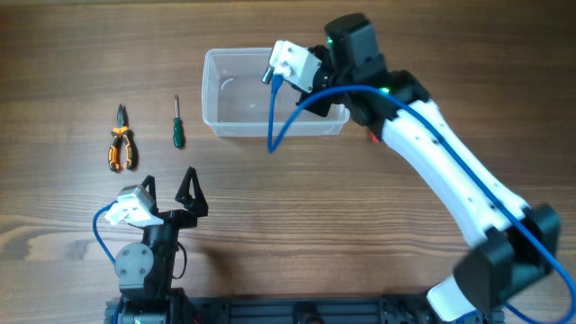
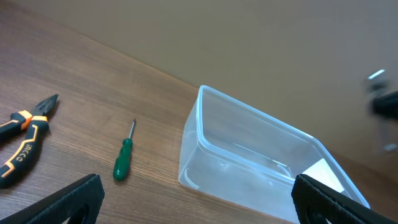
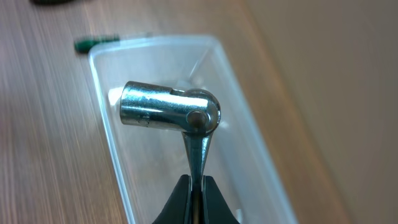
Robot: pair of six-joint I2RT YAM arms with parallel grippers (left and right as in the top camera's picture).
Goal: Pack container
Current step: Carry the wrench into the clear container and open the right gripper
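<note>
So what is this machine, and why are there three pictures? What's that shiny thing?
It is a robot with two arms at a wooden table. Each arm ends in a gripper, two fingers that pinch things. One picture comes from a camera above the table. The other two come from little cameras on the wrists, so each looks past its own fingers.

From above, the left gripper waits wide open, holding nothing. The right gripper is pinched shut on a shiny metal tool with a round head that swivels, probably a socket wrench. It hangs over the clear plastic container, which looks empty.

On the table beside the container lie a green screwdriver and orange-handled pliers. The job is packing tools into the container.
</note>
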